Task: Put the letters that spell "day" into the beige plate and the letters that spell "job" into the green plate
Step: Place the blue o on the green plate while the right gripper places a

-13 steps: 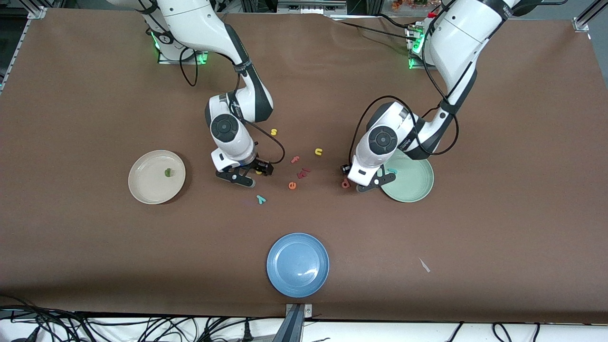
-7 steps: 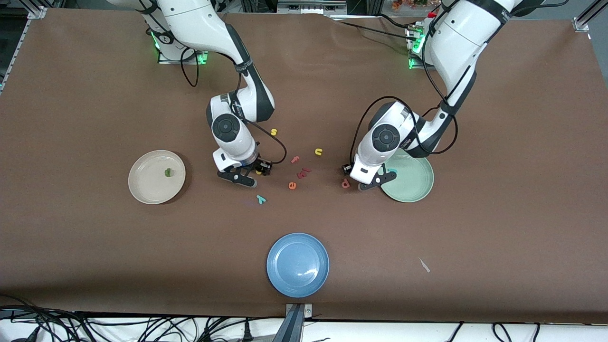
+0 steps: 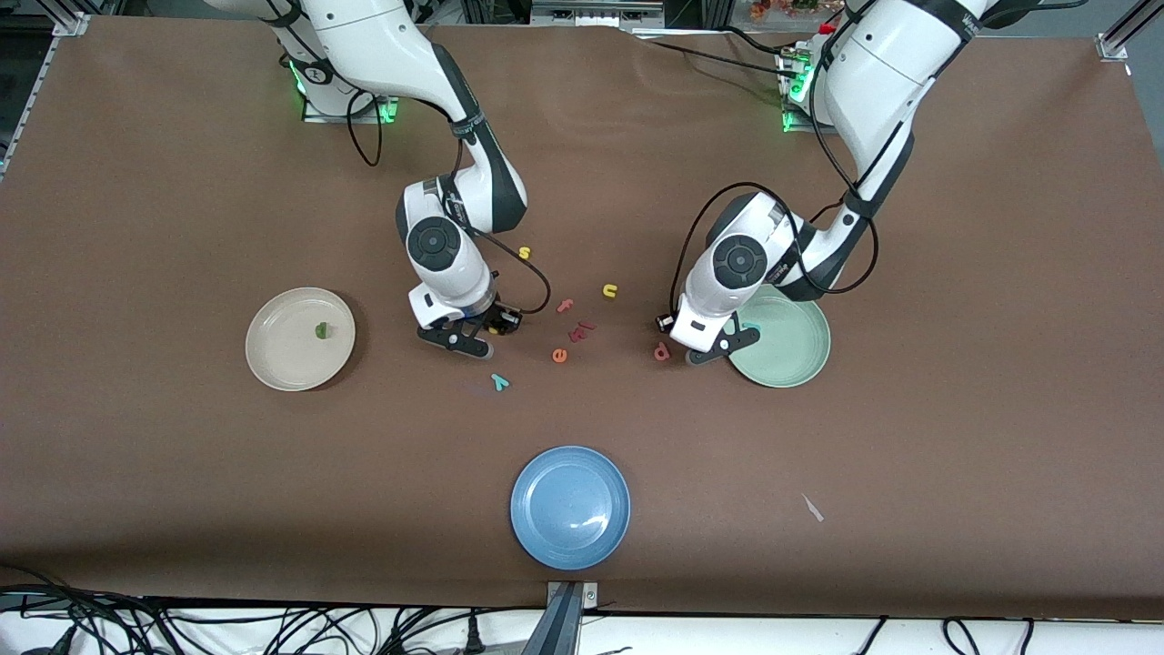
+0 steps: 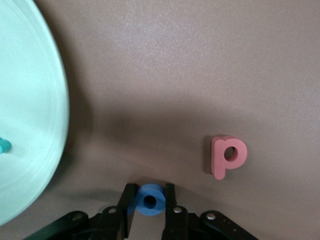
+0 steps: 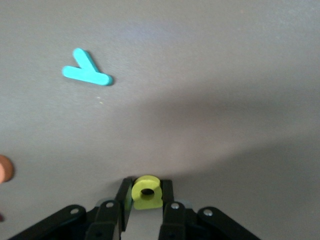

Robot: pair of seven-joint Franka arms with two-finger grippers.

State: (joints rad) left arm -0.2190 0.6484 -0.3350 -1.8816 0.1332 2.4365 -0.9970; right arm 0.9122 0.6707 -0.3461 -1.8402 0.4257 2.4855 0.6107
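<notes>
Both grippers have closed over the past second, each pinching a small foam letter on the brown table (image 3: 182, 182). At the right arm's end, the right gripper (image 5: 145, 196) is clamped on the yellow a (image 5: 146, 192), low at the table well away from the beige plate (image 3: 273, 359). The left gripper (image 4: 149, 201) holds the blue o (image 4: 150, 199) between its fingers, down at the table close to the rim of the green plate (image 3: 800, 364).

Progress stands at two of six letters delivered. A green d (image 3: 321, 331) lies in the beige plate, and a teal j (image 4: 4, 146) rests in the green plate. With the a and the o now gripped, two letters wait on the table: the teal y (image 3: 498, 382), nearer the front camera than the right gripper, and the salmon b (image 3: 661, 351), just beside the left gripper.

Spare letters stay scattered between the arms, among them a yellow s (image 3: 524, 252), a yellow u (image 3: 609, 291), a salmon f (image 3: 566, 306) and an orange e (image 3: 559, 356). A blue plate (image 3: 570, 508), no part of the job, sits closest to the front camera.

Judging by the scene, each arm must lift and carry its letter to its plate, then return for the last one.
</notes>
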